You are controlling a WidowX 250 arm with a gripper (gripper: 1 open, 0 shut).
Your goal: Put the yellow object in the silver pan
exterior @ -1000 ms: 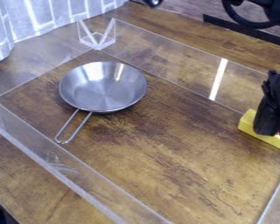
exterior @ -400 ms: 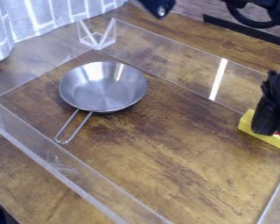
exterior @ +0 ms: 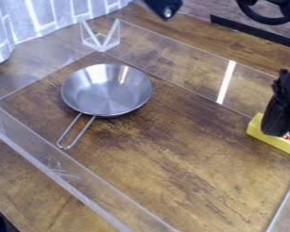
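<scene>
Yellow object lies flat on the wooden table at the right edge of the view, well apart from the pan. Only part of the object shows: a yellow slab with a corner of white label bearing red marks at its lower right. The rest is covered by the gripper.

Gripper: black, pointing straight down, set directly on the object. Its jaws are clenched to their narrowest. The fingertips are dark against the object, and the frame does not show whether they pinch the object or only press on its top face.

Pan: round, shallow, shiny steel, seated upright on the table left of centre. Its bowl holds nothing. Its wire loop handle runs toward the lower left and rests on the wood.

Surroundings: a clear plastic wall with low, transparent sides encloses the work area; both pan and object sit inside it. A small clear stand is placed at the far edge, behind the pan. White slats fill the upper left corner.
</scene>
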